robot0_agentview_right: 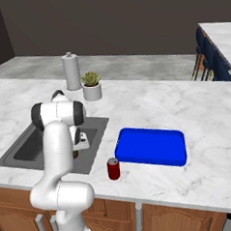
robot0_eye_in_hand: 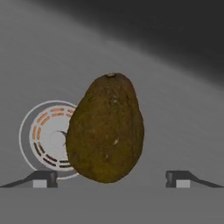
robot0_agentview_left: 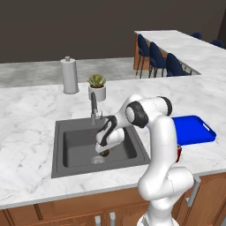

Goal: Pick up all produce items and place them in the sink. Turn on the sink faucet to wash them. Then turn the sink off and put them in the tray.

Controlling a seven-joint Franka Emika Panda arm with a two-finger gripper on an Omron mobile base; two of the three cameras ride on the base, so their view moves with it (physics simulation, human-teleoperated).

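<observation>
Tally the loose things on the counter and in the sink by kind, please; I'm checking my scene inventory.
Produce: 1, avocado in the sink
Tray: 1, blue
Can: 1, red
Potted plant: 1
Paper-towel roll: 1
Total: 5

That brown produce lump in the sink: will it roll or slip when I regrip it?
The produce item is a rounded, pear-like oval with no flat side, so a nudge would probably roll it across the sink floor, maybe toward the drain. It looks solid and stiff. Its skin seems matte and speckled, so likely not very slippery between the open gripper tips.
</observation>
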